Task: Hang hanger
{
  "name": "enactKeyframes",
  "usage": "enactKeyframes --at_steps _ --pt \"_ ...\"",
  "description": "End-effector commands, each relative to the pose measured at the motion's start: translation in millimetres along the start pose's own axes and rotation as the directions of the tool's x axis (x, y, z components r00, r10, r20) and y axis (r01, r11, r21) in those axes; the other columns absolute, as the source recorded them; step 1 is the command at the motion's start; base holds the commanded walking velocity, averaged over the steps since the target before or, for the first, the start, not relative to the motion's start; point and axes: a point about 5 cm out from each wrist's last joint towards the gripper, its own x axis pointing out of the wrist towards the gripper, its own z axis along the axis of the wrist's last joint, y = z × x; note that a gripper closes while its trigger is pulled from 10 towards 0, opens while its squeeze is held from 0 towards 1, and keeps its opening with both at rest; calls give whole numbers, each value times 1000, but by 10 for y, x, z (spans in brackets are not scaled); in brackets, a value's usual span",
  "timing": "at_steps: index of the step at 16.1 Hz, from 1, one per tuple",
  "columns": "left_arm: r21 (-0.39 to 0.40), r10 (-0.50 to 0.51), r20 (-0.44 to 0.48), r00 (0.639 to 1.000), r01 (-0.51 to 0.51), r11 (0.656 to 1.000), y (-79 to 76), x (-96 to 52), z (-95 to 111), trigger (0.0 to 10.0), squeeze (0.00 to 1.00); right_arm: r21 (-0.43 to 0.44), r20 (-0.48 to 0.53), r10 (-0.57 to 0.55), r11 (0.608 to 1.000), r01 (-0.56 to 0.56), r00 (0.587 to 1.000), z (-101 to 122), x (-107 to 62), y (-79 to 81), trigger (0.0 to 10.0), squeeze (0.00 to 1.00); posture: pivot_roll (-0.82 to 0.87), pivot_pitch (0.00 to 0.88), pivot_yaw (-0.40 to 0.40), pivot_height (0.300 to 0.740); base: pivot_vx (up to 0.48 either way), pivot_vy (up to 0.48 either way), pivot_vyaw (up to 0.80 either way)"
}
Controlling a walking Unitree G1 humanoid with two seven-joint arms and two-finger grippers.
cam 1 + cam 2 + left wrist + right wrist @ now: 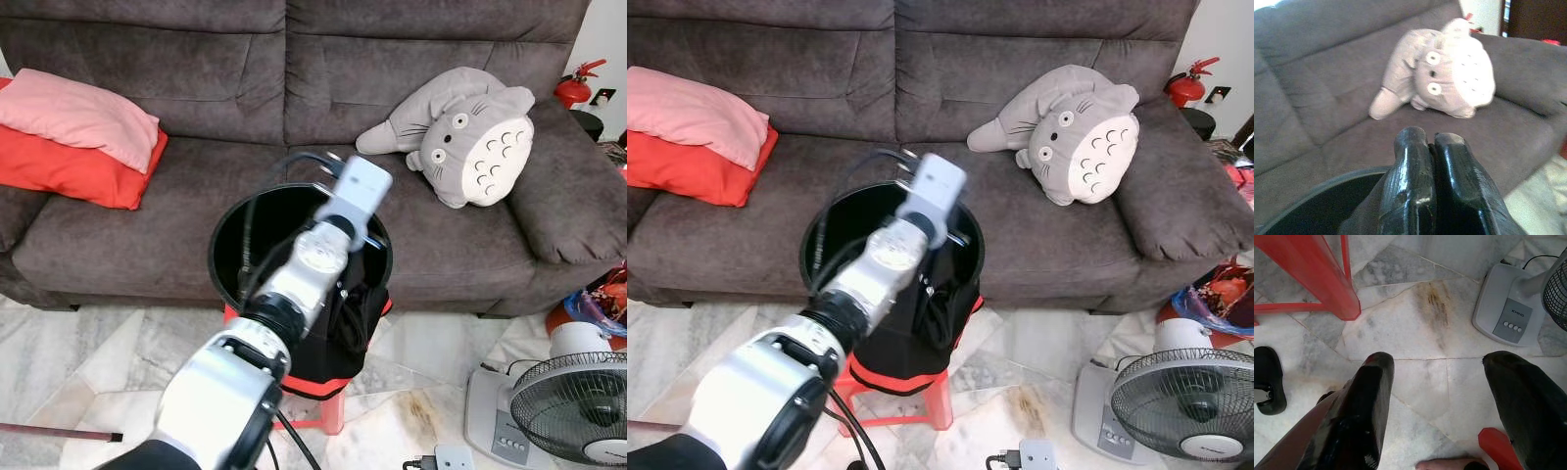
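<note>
Reaching the left arm (pixel 294 284) out over the black bucket (pixel 225 235), perched on a red stool (pixel 328 411) just in front of the grey sofa (pixel 147 225). Left gripper (pixel 1431 142) clenched tight above the far rim, pointing toward the plush toy (pixel 470 137) on the right-hand seat, with nothing visibly pinched between the pads. Probably hovering there to line up for a dip into the bucket, going by the task. As for the hanger: honestly can't pick one out for sure. Could be among the dark stuff (pixel 358 313) draped over the bucket's near right side, but too murky to call. Right gripper (pixel 1437 360) hanging low and spread wide, aimed down at the marble floor between a stool leg and the fan base (pixel 1508 308), holding nothing, likely just parked out of the way. Guessing the task has barely got going, with a raised rail in sight at the lower left.
</note>
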Motion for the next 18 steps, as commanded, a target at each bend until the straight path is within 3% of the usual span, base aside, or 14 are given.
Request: enactKeyframes --at_steps 1,3,4,5,8,10,13,17,18 --pt "28 -61 -30 998 62 998 -81 19 6 10000 0 -6 -45 2 1000 -2 999 -122 -35 -3 10000 0 -94 191 -28 740 0 0 0" --pt "55 -184 -139 973 193 980 -222 -20 -154 10000 0 -7 -50 7 1000 -7 999 -137 -41 4 10000 0 -89 194 -29 740 0 0 0" --pt "58 -188 -168 968 200 978 -235 -31 -196 10000 761 -7 -54 9 1000 -9 998 -149 -45 2 10000 0 -89 198 -30 740 0 0 0" --pt "43 -161 -186 969 172 984 -195 -25 -204 10000 1000 -6 -57 12 1000 -12 998 -156 -47 4 10000 0 -88 199 -30 740 0 0 0" --pt "71 -104 -170 980 117 991 -70 2 -146 10000 1000 -6 -45 20 1000 -21 999 -123 -40 41 10000 0 -89 200 -31 740 0 0 0" --pt "59 16 -160 987 -6 998 122 12 -114 10000 1000 -4 -41 20 1000 -21 999 -109 -36 42 10000 0 -90 201 -31 740 0 0 0" --pt "41 137 -160 978 -132 990 385 -9 -111 10000 1000 -5 -31 21 1000 -21 999 -76 -26 47 10000 0 -86 204 -33 740 0 0 0" --pt "49 210 -195 958 -204 978 599 -67 -190 10000 1000 -5 -27 25 1000 -25 999 -18 -5 84 10000 0 -86 208 -33 740 0 0 0" --pt "16 232 -162 959 -233 972 687 -84 -166 10000 1000 -3 -25 24 1000 -24 999 3 3 93 10000 0 -87 210 -34 740 0 0 0"
